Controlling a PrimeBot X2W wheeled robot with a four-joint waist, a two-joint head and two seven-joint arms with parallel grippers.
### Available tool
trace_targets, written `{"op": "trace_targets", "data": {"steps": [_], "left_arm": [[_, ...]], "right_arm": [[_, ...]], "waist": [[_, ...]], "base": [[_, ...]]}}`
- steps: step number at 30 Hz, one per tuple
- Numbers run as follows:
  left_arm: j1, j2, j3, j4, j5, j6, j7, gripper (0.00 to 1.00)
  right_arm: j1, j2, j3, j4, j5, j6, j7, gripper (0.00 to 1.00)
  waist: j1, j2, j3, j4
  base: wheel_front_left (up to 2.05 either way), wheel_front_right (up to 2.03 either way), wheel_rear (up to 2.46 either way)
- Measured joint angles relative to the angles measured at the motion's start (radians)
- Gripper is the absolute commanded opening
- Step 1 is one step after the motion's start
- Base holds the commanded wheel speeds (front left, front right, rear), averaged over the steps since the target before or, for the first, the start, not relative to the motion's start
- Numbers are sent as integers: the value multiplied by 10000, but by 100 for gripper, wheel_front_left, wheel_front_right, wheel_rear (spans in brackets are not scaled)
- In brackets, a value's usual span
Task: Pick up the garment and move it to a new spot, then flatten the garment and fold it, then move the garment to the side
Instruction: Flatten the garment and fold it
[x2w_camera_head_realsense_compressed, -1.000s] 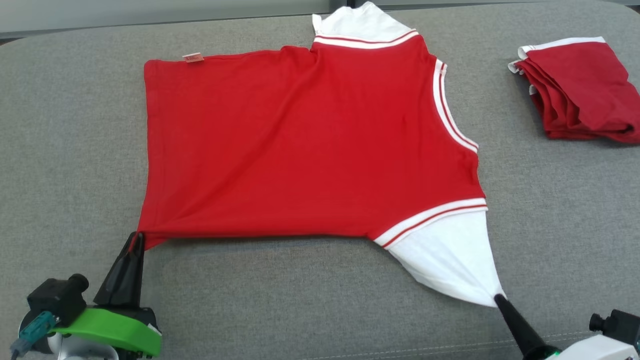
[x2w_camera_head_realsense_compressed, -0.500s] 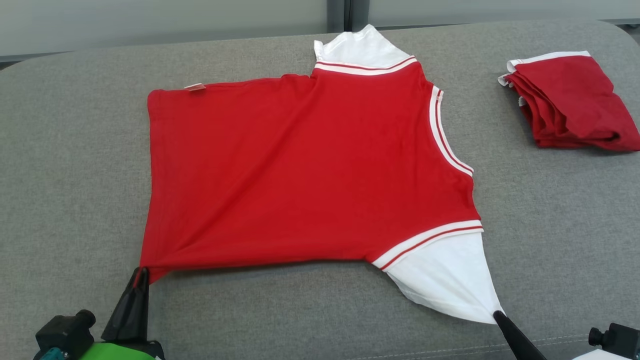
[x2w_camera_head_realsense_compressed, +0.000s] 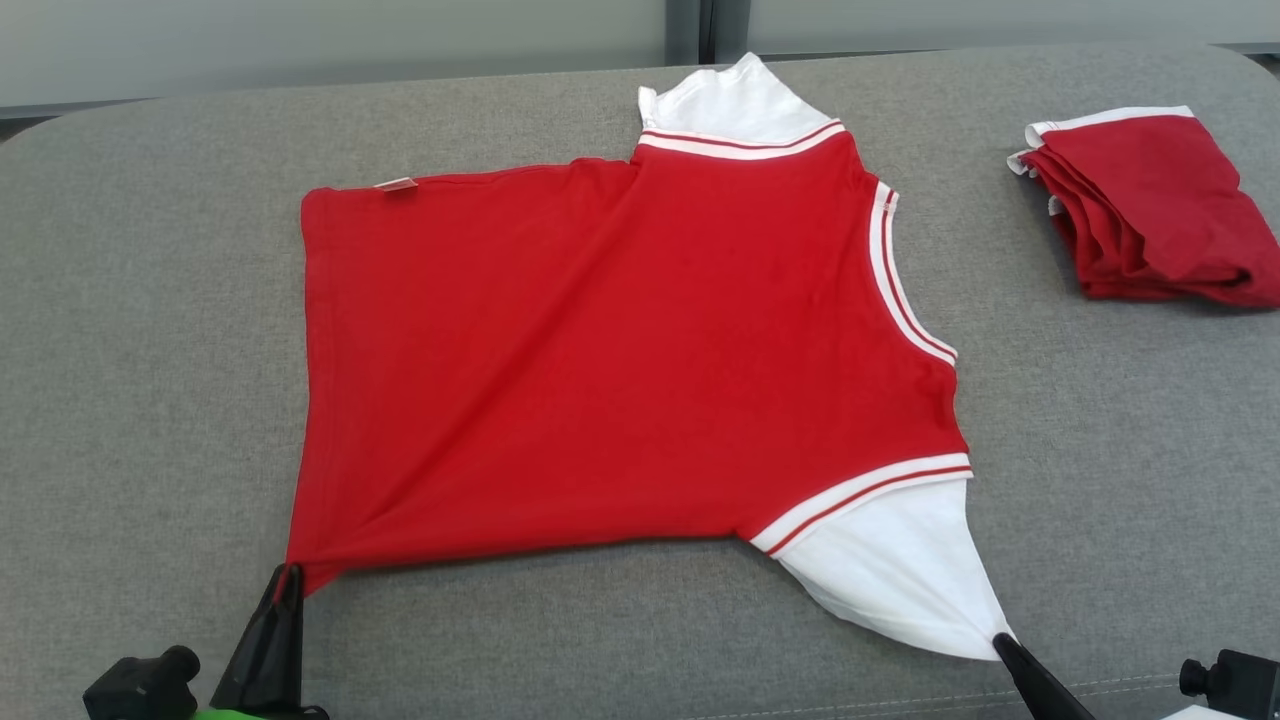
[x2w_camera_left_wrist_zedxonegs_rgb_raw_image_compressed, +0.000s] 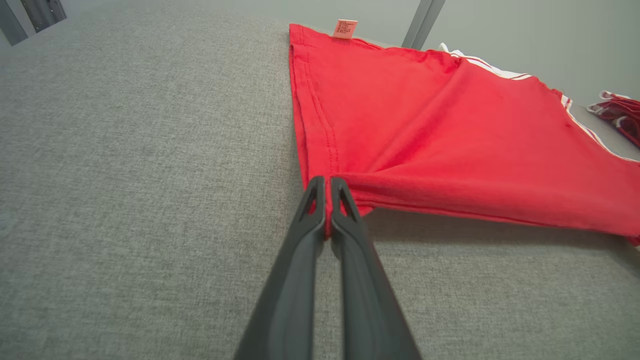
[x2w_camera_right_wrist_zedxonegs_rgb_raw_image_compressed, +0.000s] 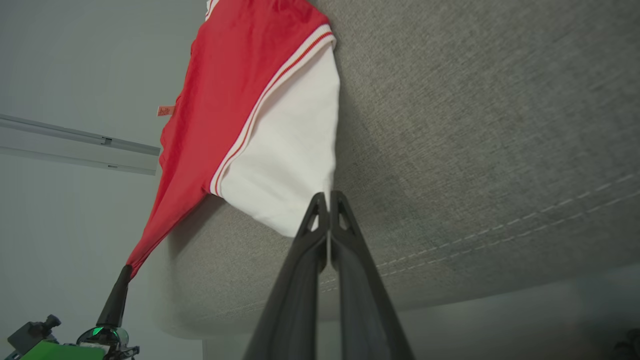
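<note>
The garment (x2w_camera_head_realsense_compressed: 620, 350) is a red T-shirt with white sleeves and striped trim, spread across the grey cushion with its near edge lifted. My left gripper (x2w_camera_head_realsense_compressed: 288, 572) is shut on the shirt's near hem corner, which the left wrist view shows pinched between the left gripper (x2w_camera_left_wrist_zedxonegs_rgb_raw_image_compressed: 327, 187) tips, red garment (x2w_camera_left_wrist_zedxonegs_rgb_raw_image_compressed: 450, 145) stretching away to the right. My right gripper (x2w_camera_head_realsense_compressed: 1000, 640) is shut on the tip of the near white sleeve. In the right wrist view the right gripper (x2w_camera_right_wrist_zedxonegs_rgb_raw_image_compressed: 328, 200) clamps that sleeve of the garment (x2w_camera_right_wrist_zedxonegs_rgb_raw_image_compressed: 285, 150), and the left gripper (x2w_camera_right_wrist_zedxonegs_rgb_raw_image_compressed: 127, 270) shows at lower left.
A second red garment (x2w_camera_head_realsense_compressed: 1150, 205), folded, lies at the far right of the cushion. The grey cushion (x2w_camera_head_realsense_compressed: 150, 350) has bare room left of the shirt and along its near edge (x2w_camera_head_realsense_compressed: 620, 640). A wall runs behind the cushion's far edge.
The head camera has tilted, so the scene sits lower in the picture. Both grippers stay shut on their corners, drawing the shirt's near edge slightly toward me.
</note>
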Motion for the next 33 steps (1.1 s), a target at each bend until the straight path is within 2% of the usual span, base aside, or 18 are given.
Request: {"op": "trace_targets", "data": {"steps": [5,7,8,10,11,12,14,16,18,22,27,28,29,30,32,33], "left_arm": [[-12,-52,-12,247,73,-2,0,0],[-35,-109,-23,364,82,-2,0,12],[-35,-151,-19,441,82,-2,0,12],[-61,-167,-167,594,121,-2,0,26],[-77,-176,-268,675,198,-2,0,38],[-90,-199,-328,786,270,-2,0,45],[-134,-230,-420,930,341,-2,0,67],[-235,-234,-508,1118,364,-2,0,81],[-352,-234,-600,1225,366,-2,0,90],[-506,-234,-631,1467,366,-2,0,100],[-508,-213,-639,1615,376,-2,0,100],[-508,-203,-629,1632,376,-2,0,100],[-508,-180,-577,1626,376,-2,0,100],[-508,-171,-546,1618,376,-2,0,100],[-502,-167,-430,1576,376,-2,0,100],[-497,-165,-330,1511,374,-2,0,100]], "right_arm": [[-99,-90,42,107,-270,-6,-31,0],[-249,-98,98,176,-441,-8,-44,0],[-372,-111,171,234,-537,-8,-44,0],[-625,-94,205,366,-690,-17,-102,0],[-713,-96,222,435,-700,-17,-104,0],[-809,-94,270,514,-798,-19,-130,0],[-963,-86,359,650,-928,-90,-144,0],[-1054,-56,449,761,-1022,-90,-146,0],[-1081,-13,527,851,-1037,-88,-148,0],[-1185,33,652,1103,-1179,-88,-184,0],[-1249,33,746,1319,-1340,-86,-203,0],[-1249,33,761,1367,-1361,-84,-245,9],[-1249,35,779,1452,-1423,-84,-295,35],[-1250,38,779,1490,-1450,-84,-351,42],[-1254,46,792,1567,-1494,-84,-368,100],[-1254,50,800,1582,-1546,-84,-439,100]], "waist": [[0,0,57,-9],[0,0,87,-12],[0,0,95,-23],[0,0,105,-48],[0,0,112,-52],[0,0,119,-56],[0,0,124,-62],[0,0,126,-63],[0,0,128,-60],[0,0,123,-61],[0,0,90,-92],[0,0,81,-99],[0,0,59,-113],[0,0,48,-118],[0,0,2,-123],[0,0,-21,-123]], "base": [[0,0,0],[0,0,0],[0,0,0],[0,0,0],[0,0,0],[0,0,0],[0,0,0],[0,0,0],[0,0,0],[0,0,0],[0,0,0],[0,0,0],[0,0,0],[0,0,0],[0,0,0],[0,0,0]]}}
